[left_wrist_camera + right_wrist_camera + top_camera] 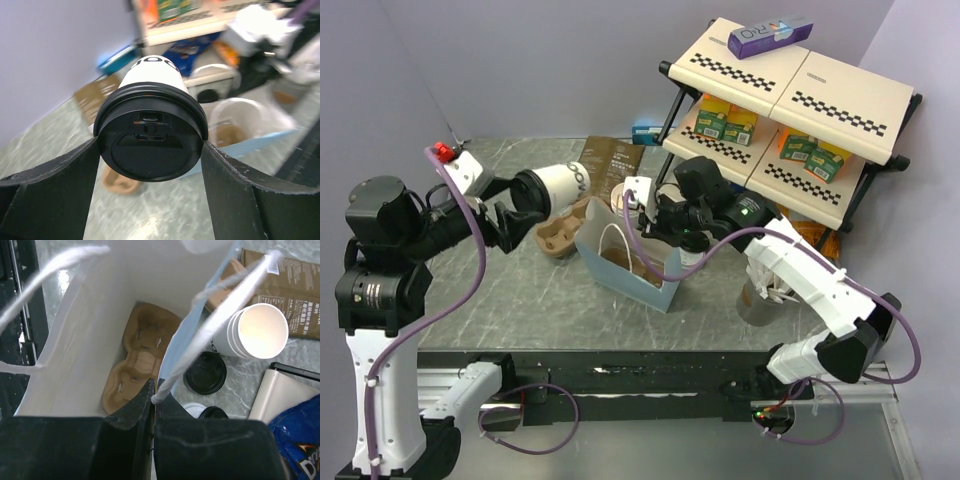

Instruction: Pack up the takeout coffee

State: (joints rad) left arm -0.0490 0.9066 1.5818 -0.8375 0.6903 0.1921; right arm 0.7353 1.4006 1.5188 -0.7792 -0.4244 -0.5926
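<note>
Left wrist view: cup gripped lying sideways, bag mouth off to its right

Left gripper (150,150) is clamped on the takeout coffee (555,185), with one of its fingers (65,190) pressed against each side of the black lid's rim. The cup hangs in the air, clear of the table. Its long axis runs roughly level, with the lid facing back at the wrist and the white base pointing away, toward the middle of the table.

Outward from that base, the top external view shows a brown pulp carrier (560,235) on the table below the cup and just beside the paper bag (620,270). The bag stands upright with its mouth open, to the right of the cup and lower than it.

Right gripper (154,390) is pinched shut on the bag's far rim beside a white cord handle. The rim looks held fast, so this hand is occupied. The right wrist view frames a carrier against the bag's white wall, and I can tell from it that this one sits inside.

The left arm alone carries the cup and is the nearer one for the drop. By my reading, the coming move turns on two things: travel rightward over the near wall, and a wrist turn that brings the axis upright, lid on top, before lowering. Going in sideways could catch the handles or spill the cup
</note>
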